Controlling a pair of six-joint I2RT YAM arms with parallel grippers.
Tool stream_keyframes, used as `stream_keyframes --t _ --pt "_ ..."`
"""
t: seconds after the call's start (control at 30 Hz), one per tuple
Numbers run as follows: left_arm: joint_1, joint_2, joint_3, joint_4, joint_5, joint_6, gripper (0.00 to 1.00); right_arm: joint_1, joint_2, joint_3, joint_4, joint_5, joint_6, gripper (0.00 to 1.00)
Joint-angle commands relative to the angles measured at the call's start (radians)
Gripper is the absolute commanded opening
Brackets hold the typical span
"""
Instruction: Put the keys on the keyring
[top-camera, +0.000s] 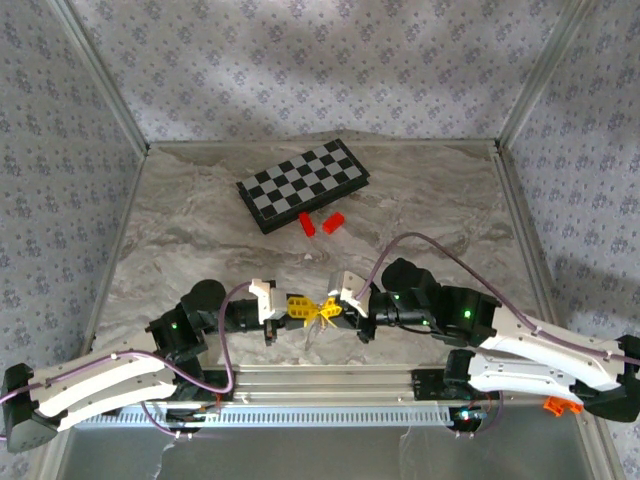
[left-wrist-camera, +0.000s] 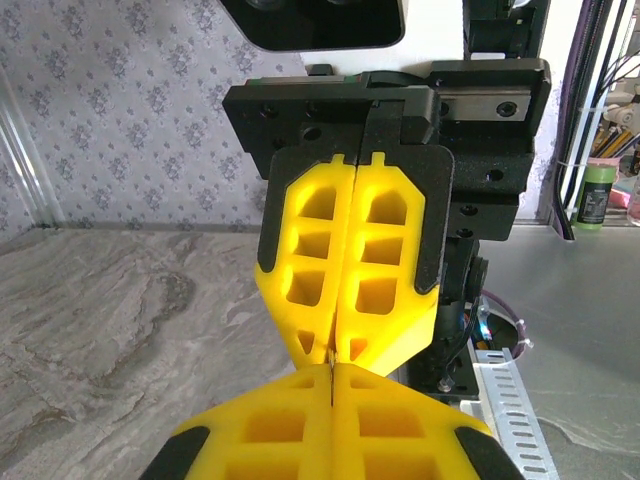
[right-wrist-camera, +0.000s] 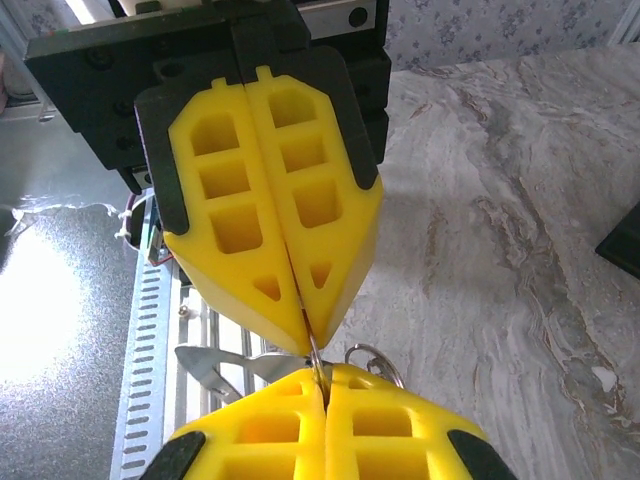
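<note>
The left end effector (top-camera: 309, 309) and the right end effector (top-camera: 327, 307) meet nose to nose over the near edge of the tabletop (top-camera: 200, 230), about midway along it. Both are squeezed fully closed, the yellow fingers (right-wrist-camera: 230, 200) of each pair pressed flat together with no gap at the seam.

Seen from the right wrist, a thin sliver of metal runs along the seam right where the two sets of tips touch. The silver keys (right-wrist-camera: 215, 365) stick out flat to one side of that junction. On the other side, a fine wire loop of the keyring (right-wrist-camera: 378, 356) peeks out just behind the right end effector's tips. Both are pinched at the meeting point, up off the surface (from where I stand I can't tell which end effector grips which piece).

Further out, well apart from the arms, a chessboard (top-camera: 305, 185) lies at a slant toward the far edge, near its middle. Two red blocks (top-camera: 320, 222) sit just beside the board's near side, close to each other.
</note>
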Motion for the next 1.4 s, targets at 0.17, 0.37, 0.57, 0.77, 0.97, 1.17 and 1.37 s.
stream_keyframes --t 0.17,0.37,0.57,0.77,0.97,1.17,1.37 --pt "-0.006 -0.009 0.033 0.024 0.044 -0.009 0.00 -0.015 -0.005 -0.017 0.040 -0.002 -0.004 0.11" --pt "-0.006 -0.009 0.051 -0.021 0.036 0.000 0.00 -0.015 -0.011 -0.017 0.044 -0.015 -0.018 0.00" --pt "-0.006 0.005 0.133 -0.284 -0.065 0.073 0.25 -0.014 -0.008 0.023 -0.052 0.016 -0.044 0.00" --pt "-0.008 0.056 0.172 -0.374 -0.088 0.102 0.28 -0.015 0.045 0.098 -0.184 0.027 -0.088 0.00" --pt "-0.011 0.097 0.183 -0.363 -0.070 0.108 0.26 -0.016 0.098 0.136 -0.220 0.005 -0.101 0.00" --pt "-0.015 0.108 0.178 -0.352 -0.065 0.102 0.18 -0.016 0.117 0.141 -0.224 -0.004 -0.104 0.00" --pt "-0.017 0.113 0.164 -0.316 -0.051 0.090 0.13 -0.016 0.122 0.137 -0.213 -0.015 -0.098 0.00"
